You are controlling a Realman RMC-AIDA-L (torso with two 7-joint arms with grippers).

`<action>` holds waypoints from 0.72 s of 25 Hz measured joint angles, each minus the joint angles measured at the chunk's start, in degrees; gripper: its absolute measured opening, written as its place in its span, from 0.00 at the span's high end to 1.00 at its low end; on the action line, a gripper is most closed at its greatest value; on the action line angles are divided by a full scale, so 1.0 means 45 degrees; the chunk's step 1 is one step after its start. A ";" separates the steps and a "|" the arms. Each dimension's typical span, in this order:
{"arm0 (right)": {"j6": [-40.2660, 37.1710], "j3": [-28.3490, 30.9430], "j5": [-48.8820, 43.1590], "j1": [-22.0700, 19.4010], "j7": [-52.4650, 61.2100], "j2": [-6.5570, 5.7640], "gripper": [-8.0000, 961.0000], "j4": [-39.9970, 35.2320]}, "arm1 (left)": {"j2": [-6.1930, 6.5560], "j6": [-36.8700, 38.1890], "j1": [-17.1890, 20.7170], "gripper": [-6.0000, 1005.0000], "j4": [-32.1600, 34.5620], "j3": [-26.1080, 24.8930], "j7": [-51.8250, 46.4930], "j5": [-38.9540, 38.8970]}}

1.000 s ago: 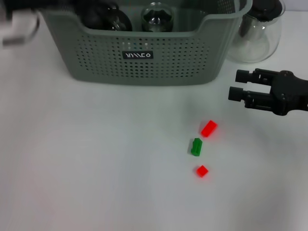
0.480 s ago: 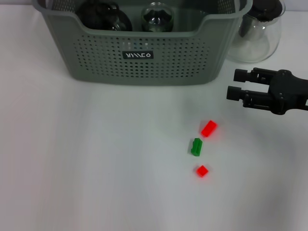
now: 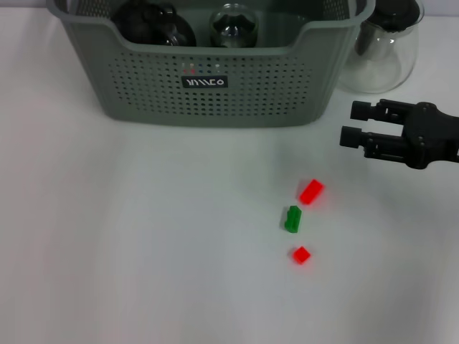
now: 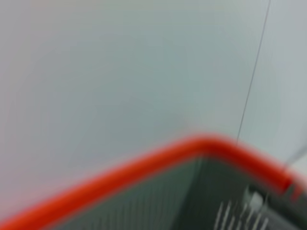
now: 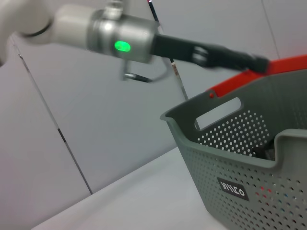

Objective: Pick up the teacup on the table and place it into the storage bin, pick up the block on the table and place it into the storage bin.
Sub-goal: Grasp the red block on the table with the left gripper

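Observation:
The storage bin (image 3: 215, 100), grey-green and perforated, stands at the far side of the table; it also shows in the right wrist view (image 5: 249, 167). Inside it sit a dark round vessel (image 3: 154, 25) and a clear glass one (image 3: 233, 21); I cannot tell which is the teacup. Three blocks lie on the table in front of it: a red one (image 3: 311, 191), a green one (image 3: 292, 218) and a smaller red one (image 3: 301, 254). My right gripper (image 3: 351, 122) hovers open and empty, up and right of the blocks. My left gripper (image 5: 230, 56) is raised above the bin's far side.
A clear glass carafe (image 3: 384, 46) with a dark lid stands right of the bin, just behind my right gripper. A red-rimmed object (image 5: 283, 64) lies behind the bin, and the rim (image 4: 144, 163) crosses the lower part of the left wrist view. White tabletop spreads to the left and front.
The left arm, blurred at the head view's upper left a second ago, has left that view. The right gripper has barely shifted. The blocks have not moved.

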 joint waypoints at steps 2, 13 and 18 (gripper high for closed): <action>-0.0004 0.0012 -0.0004 -0.0004 -0.0010 -0.0013 0.24 0.0000 | -0.0001 0.0648 0.1519 0.50 0.1053 -0.0343 0.1288 -0.2562; 0.0111 0.0045 -0.0002 -0.0070 0.0036 -0.0018 0.24 0.0004 | -0.0582 0.7938 0.6097 0.20 -0.4446 -0.5563 1.4032 -0.8325; 0.0125 0.0050 -0.0002 0.0004 0.0046 0.0027 0.24 0.0005 | -0.0668 0.7924 0.6238 0.12 -0.8510 -0.5376 1.9299 -0.6137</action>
